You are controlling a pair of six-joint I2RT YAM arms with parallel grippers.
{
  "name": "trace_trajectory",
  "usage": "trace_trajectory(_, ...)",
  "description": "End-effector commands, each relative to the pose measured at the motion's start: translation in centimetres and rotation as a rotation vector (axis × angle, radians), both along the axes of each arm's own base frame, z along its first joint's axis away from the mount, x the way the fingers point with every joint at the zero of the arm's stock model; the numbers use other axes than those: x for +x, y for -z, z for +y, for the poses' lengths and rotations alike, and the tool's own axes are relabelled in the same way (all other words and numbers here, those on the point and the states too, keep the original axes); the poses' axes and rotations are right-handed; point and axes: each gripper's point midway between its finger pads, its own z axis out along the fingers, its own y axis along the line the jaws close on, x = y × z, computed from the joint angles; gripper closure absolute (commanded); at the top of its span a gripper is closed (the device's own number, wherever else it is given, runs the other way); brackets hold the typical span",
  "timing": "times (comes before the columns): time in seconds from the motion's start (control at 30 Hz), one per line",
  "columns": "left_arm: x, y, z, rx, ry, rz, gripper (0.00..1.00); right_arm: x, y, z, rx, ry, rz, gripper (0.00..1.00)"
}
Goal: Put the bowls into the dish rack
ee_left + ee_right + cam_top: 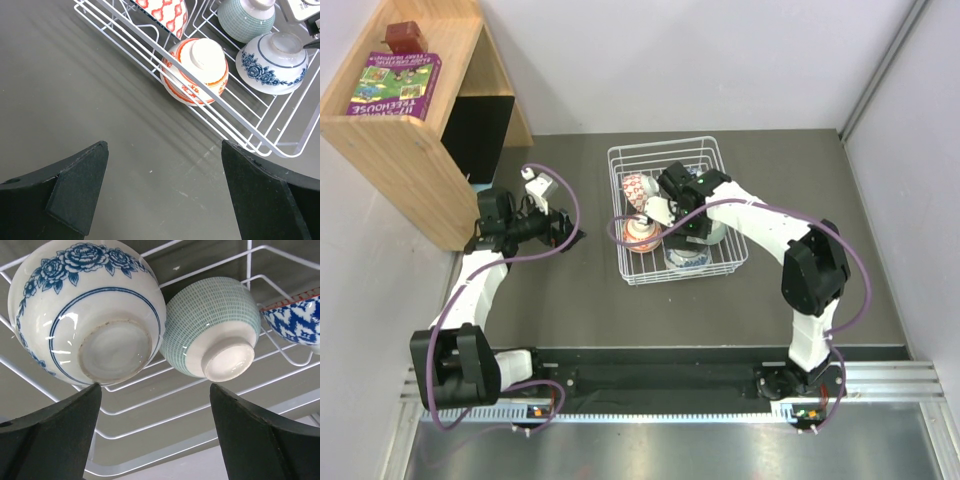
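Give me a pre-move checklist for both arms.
1. Left gripper open, empty: ok.
2. Right gripper open, empty: ok.
3. Five in rack: floral bowl, green bowl, orange bowl, red-white bowl, blue patterned bowl: ok.
4. Right fingers clear of floral bowl: cannot tell.
5. Bowls seated stably: cannot tell.

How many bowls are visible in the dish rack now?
5, all in the dish rack: red-and-white bowl far left, orange-red bowl near left, blue-flowered bowl near middle, pale green bowl behind it, blue-patterned bowl beside the green. The right arm may hide others.
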Motion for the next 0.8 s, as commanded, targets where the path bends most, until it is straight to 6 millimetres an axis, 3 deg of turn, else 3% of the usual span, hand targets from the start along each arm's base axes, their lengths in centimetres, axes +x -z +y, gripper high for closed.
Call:
trace_trajectory(0.0,-0.1,-0.6,-0.4,-0.011,0.025,-0.025,0.01,1.5,-1.7,2.4,0.067,-0.011,-0.076,0.12)
trace_trajectory(0.33,-0.3,-0.1,-0.4,-0.009,0.028,-0.02,0.01,2.8,-1.0,3.9,0.058,-0.004,-0.119,0.12)
trace_trajectory(0.47,-0.4,0.0,-0.4,-0.005,0.03,-0.023,0.01,3.0,-1.7,3.8,0.062,0.0,-0.139,0.12)
trace_trajectory(0.6,0.0,0.3,0.0,0.011,0.005,-0.021,0.01,4.2,-5.7,4.2,0.146,0.038,-0.242,0.11)
trace_trajectory(0.63,0.2,0.4,0.2,0.012,-0.007,-0.018,0.01,5.1,-7.6,4.5,0.19,0.06,-0.308,0.1)
trace_trajectory(0.73,1.2,0.5,0.7,0.026,-0.053,-0.012,0.01,7.9,-11.4,3.1,0.239,0.172,-0.471,0.06)
trace_trajectory(0.77,1.4,0.5,0.8,0.026,-0.061,-0.007,0.01,8.9,-12.2,1.9,0.238,0.224,-0.509,0.05)
